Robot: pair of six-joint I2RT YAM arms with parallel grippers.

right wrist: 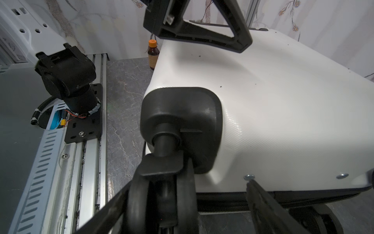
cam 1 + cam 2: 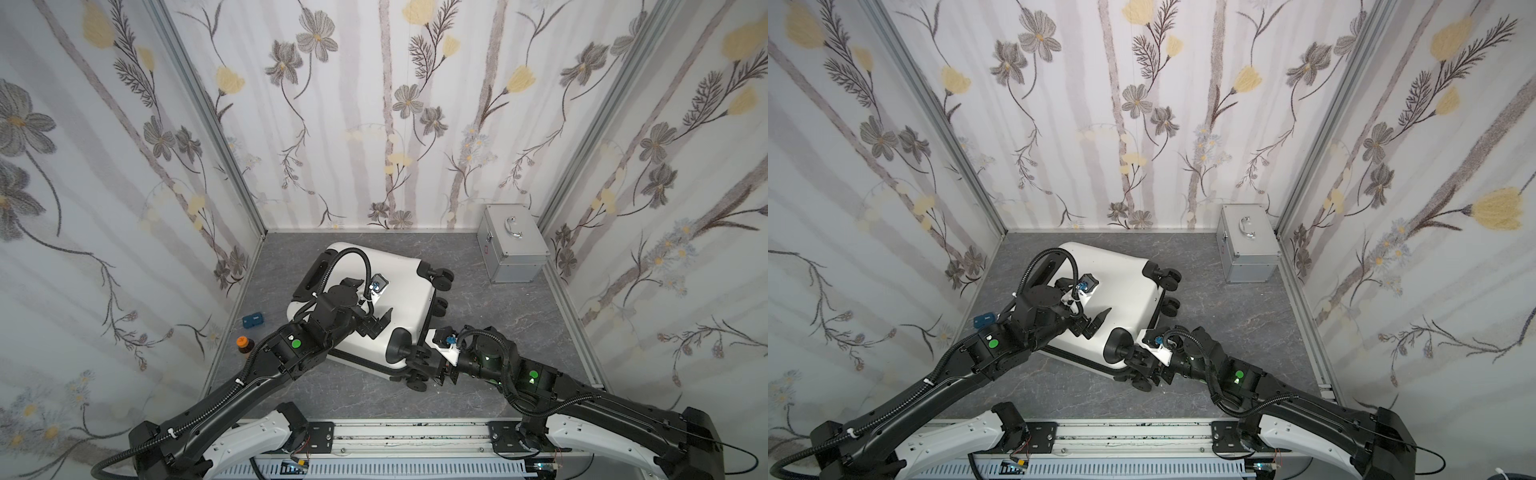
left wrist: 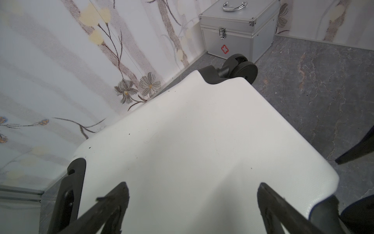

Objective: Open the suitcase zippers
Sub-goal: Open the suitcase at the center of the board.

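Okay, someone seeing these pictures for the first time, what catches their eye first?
Probably the white suitcase lying flat mid-floor. The left claw hangs open over its shell, while the right claw straddles a caster at the near corner. A silver box sits in the far right corner.
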